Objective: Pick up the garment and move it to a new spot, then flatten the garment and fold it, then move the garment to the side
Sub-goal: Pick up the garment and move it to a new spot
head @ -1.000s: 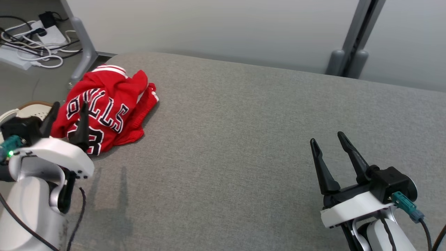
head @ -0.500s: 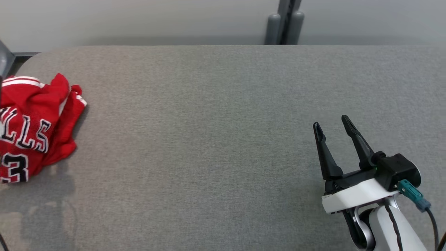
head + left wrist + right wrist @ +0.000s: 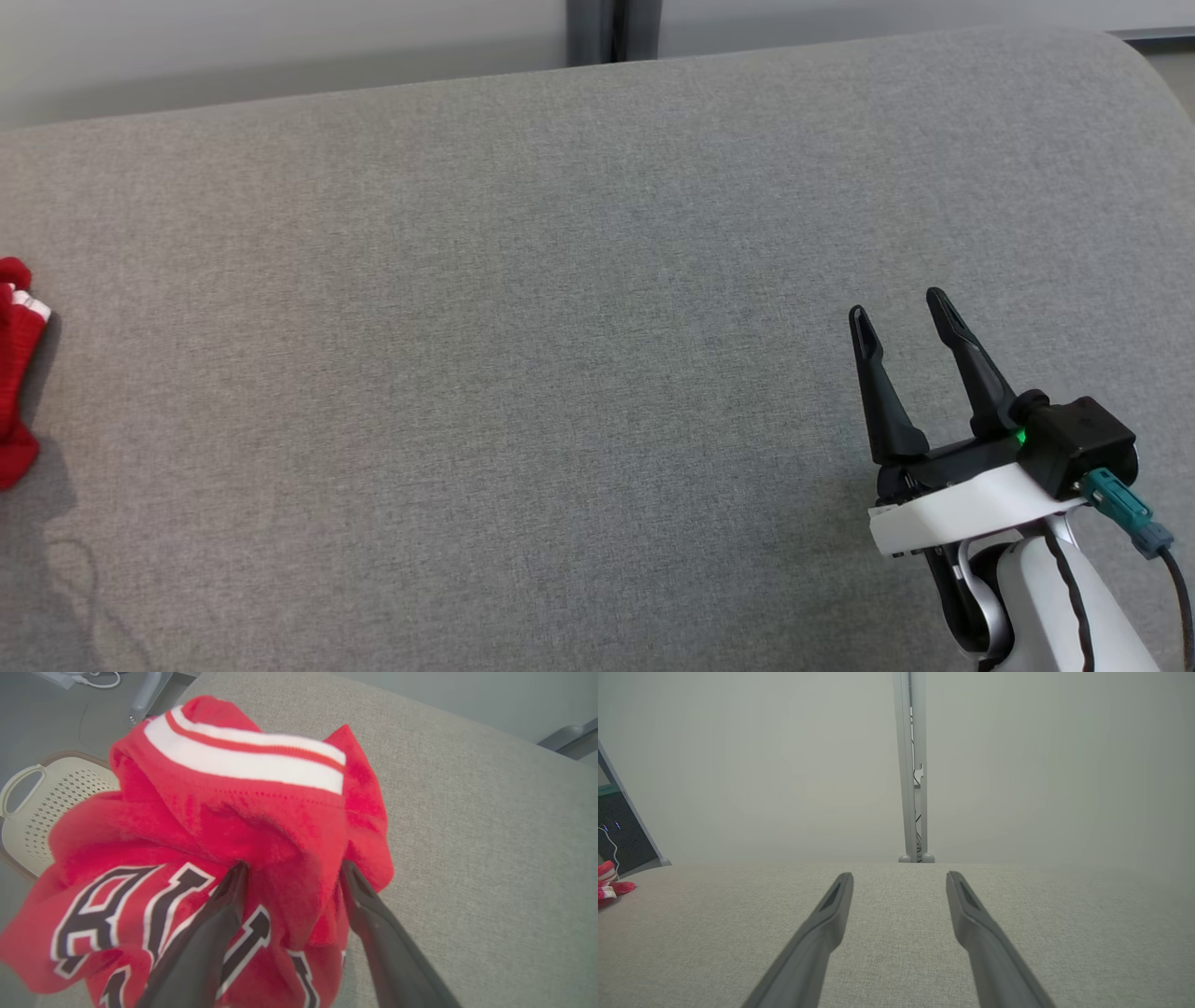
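The garment (image 3: 261, 812) is a crumpled red jersey with a white band and black-and-white lettering, lying near the left end of the grey table (image 3: 560, 327). In the head view a sliver of the garment (image 3: 11, 373) shows at the left edge. My left gripper (image 3: 293, 865) is open, its two fingertips pressed into the fabric with a raised fold between them. My right gripper (image 3: 896, 306) hovers open over bare table at the lower right, far from the garment (image 3: 609, 882), and the right gripper (image 3: 899, 876) has nothing between its fingers.
A cream perforated basket (image 3: 42, 807) sits on the floor just beyond the table's left end, below the garment. Cables (image 3: 93, 677) lie on the floor further off. A grey upright post (image 3: 913, 765) stands behind the table's far edge.
The head camera has swung to the right, so the garment has slid to the picture's left edge and my left gripper has left that picture. The right gripper keeps its open pose.
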Robot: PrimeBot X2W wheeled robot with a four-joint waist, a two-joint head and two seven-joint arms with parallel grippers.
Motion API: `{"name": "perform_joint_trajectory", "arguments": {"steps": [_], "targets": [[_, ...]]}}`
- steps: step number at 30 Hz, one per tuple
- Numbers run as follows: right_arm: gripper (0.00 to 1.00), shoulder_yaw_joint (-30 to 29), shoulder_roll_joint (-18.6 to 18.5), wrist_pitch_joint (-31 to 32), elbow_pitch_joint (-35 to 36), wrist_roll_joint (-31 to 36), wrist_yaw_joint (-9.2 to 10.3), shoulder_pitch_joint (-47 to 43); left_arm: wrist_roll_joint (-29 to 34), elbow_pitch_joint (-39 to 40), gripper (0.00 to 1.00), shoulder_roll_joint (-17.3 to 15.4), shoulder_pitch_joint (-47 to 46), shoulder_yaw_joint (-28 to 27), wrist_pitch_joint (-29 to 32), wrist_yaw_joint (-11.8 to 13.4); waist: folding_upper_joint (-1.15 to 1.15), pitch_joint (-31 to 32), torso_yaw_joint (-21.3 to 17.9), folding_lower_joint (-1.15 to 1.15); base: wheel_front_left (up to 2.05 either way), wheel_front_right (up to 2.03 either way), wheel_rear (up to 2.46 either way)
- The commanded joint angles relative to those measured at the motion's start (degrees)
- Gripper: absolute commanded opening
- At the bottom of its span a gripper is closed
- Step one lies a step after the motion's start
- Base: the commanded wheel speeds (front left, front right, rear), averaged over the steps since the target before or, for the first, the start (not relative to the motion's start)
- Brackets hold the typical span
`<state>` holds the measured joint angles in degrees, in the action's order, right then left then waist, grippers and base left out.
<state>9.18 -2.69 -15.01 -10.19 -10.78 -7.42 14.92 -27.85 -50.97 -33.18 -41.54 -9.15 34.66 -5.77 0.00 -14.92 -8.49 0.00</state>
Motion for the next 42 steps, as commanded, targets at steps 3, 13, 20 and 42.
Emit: {"name": "perform_joint_trajectory", "arguments": {"steps": [3, 13, 20, 42], "targets": [[1.00, -0.24, -0.36, -0.24, 0.13, -0.46, -0.13, 0.48, -0.43, -0.33, 0.49, -0.51, -0.15, -0.19, -0.18, 0.54, 0.00, -0.40, -0.60, 0.00, 0.00, 0.00, 0.00], [1.00, -0.46, -0.37, -0.24, -0.15, -0.38, -0.13, 0.68, -0.05, 0.81, 0.00, -0.46, 0.09, 1.42, -0.71, 0.07, 0.00, 0.19, 0.17, 0.00, 0.00, 0.00, 0.00], [1.00, -0.31, -0.38, -0.24, -0.66, -0.51, -0.13, -0.13, 1.21, 5.03, 0.00, -0.26, -0.27, 4.05, -2.09, -0.73, 0.00, 2.41, 1.19, 0.00, 0.00, 0.00, 0.00], [1.00, 0.04, -0.43, -0.17, -1.68, -1.67, -0.13, -3.58, -9.04, 41.10, 0.00, 7.43, 7.82, 16.72, 2.08, -1.71, 0.00, 10.19, -3.29, 0.00, 0.00, 0.00, 0.00]]}}
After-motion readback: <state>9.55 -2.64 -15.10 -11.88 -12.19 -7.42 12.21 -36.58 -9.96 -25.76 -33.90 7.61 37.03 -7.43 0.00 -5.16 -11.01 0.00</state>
